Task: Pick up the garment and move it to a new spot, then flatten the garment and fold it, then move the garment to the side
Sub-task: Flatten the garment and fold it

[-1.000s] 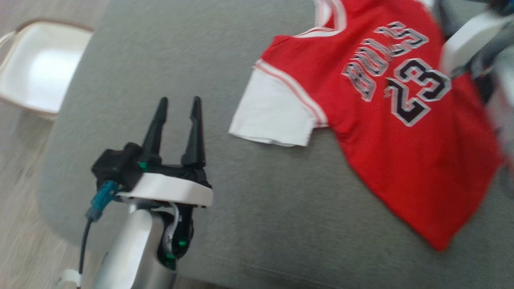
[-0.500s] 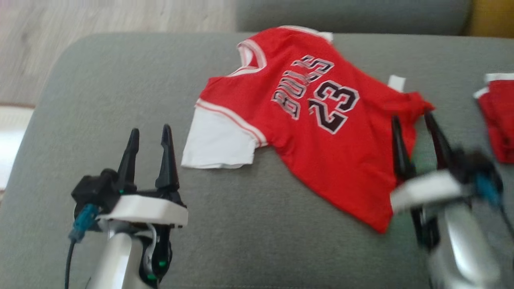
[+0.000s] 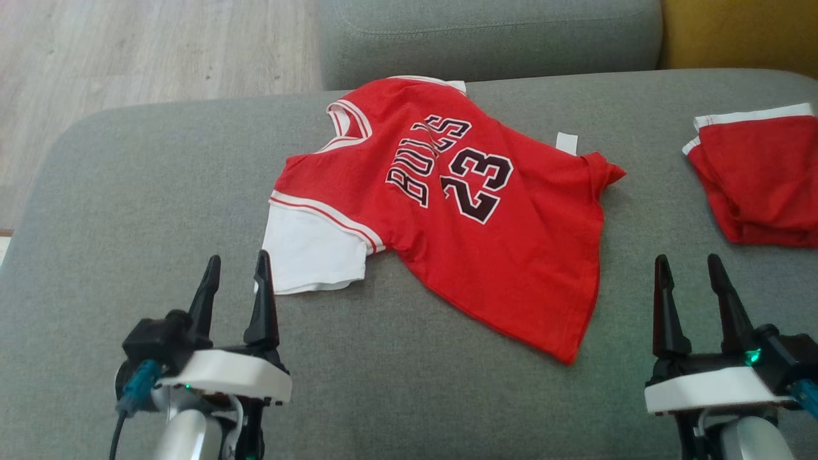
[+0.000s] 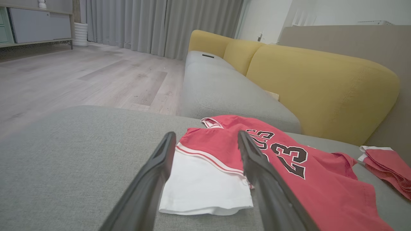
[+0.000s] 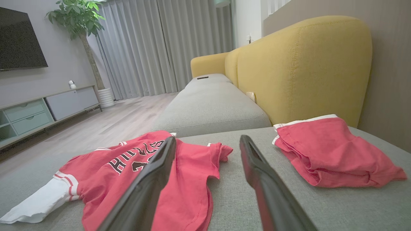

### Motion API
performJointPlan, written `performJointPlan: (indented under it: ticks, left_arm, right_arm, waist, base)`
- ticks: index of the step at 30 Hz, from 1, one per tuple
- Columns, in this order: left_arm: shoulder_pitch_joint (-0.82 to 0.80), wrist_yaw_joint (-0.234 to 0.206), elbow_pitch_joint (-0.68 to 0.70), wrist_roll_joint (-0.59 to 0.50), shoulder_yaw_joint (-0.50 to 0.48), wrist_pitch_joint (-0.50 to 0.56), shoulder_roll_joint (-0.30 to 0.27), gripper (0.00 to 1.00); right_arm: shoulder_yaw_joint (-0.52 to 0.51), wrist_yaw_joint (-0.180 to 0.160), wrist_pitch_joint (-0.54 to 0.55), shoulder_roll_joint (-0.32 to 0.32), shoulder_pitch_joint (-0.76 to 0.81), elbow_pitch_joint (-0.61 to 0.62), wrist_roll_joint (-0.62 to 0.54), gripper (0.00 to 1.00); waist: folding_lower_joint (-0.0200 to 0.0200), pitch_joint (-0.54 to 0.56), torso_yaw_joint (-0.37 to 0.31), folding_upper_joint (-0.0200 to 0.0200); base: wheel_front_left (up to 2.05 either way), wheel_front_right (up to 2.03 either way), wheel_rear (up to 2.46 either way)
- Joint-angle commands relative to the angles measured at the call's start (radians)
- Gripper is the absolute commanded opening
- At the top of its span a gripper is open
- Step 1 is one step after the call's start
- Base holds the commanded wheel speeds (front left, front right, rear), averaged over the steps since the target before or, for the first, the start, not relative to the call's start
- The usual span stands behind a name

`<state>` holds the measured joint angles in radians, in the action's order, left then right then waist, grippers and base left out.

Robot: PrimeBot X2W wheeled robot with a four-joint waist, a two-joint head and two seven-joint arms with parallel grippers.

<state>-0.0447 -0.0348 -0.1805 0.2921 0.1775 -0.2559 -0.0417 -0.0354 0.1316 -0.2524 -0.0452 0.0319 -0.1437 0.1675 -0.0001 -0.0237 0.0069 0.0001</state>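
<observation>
garment (image 3: pixel 460 211): your red "23" jersey lies number-up on the grey cushion (image 3: pixel 128 191), with its white sleeve (image 3: pixel 313 249) on the left.
left gripper (image 3: pixel 238 257): fingers spread, nothing between them. You're just short of that white sleeve.
right gripper (image 3: pixel 686 258): spread as well and empty, near the hem but apart from the cloth.
red shorts (image 3: pixel 760 179): bunched at your far right, well apart from the jersey.
</observation>
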Motion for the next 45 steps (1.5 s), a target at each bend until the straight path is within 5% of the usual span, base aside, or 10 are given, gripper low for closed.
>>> performJointPlan:
  ticks: [1,8,22,34,35,37,45]
  left_arm:
    - [-0.035,0.001,0.026,-0.004,-0.036,-0.006,-0.009,1.0]
    - [-0.08,0.0,-0.04,-0.041,-0.014,-0.006,-0.009,1.0]
    - [-0.31,-0.094,-0.522,-0.136,-0.009,0.009,-0.028,1.0]
    - [-0.386,-0.084,-0.697,-0.127,-0.001,0.0,-0.034,1.0]
    - [-0.389,-0.079,-0.707,-0.122,-0.001,-0.001,-0.033,0.78]
    - [-0.395,-0.072,-0.717,-0.112,-0.003,-0.002,-0.03,0.0]
    - [-0.368,-0.072,-0.526,-0.104,-0.033,-0.006,-0.024,0.0]
  right_arm:
    - [0.024,-0.001,-0.009,-0.005,-0.034,0.041,0.004,1.0]
    - [0.015,-0.001,-0.009,-0.005,-0.063,0.053,-0.018,1.0]
    - [0.044,-0.001,-0.009,-0.005,-0.121,0.044,-0.02,1.0]
    - [0.046,-0.001,-0.009,-0.005,-0.119,0.027,-0.025,1.0]
    - [0.045,-0.001,-0.009,-0.005,-0.119,0.023,-0.027,1.0]
    - [0.045,-0.001,-0.009,-0.005,-0.117,0.009,-0.033,1.0]
    - [0.107,-0.001,0.048,-0.005,-0.094,-0.136,-0.008,1.0]
  waist:
    - [0.0001,-0.003,-0.001,-0.0001]
    - [0.0001,-0.061,0.0,-0.0001]
    - [0.0001,-0.154,-0.036,-0.0001]
    - [0.0001,-0.16,-0.049,-0.0001]
    - [0.0001,-0.159,-0.048,-0.0001]
    - [0.0001,-0.157,-0.045,-0.0001]
    - [0.0001,-0.14,-0.031,-0.0001]
  base:
    - [0.0,0.0,0.0]
    - [0.0,0.0,0.0]
    - [0.0,0.0,0.0]
    - [0.0,0.0,0.0]
    - [0.0,0.0,0.0]
    - [0.0,0.0,0.0]
    - [0.0,0.0,0.0]
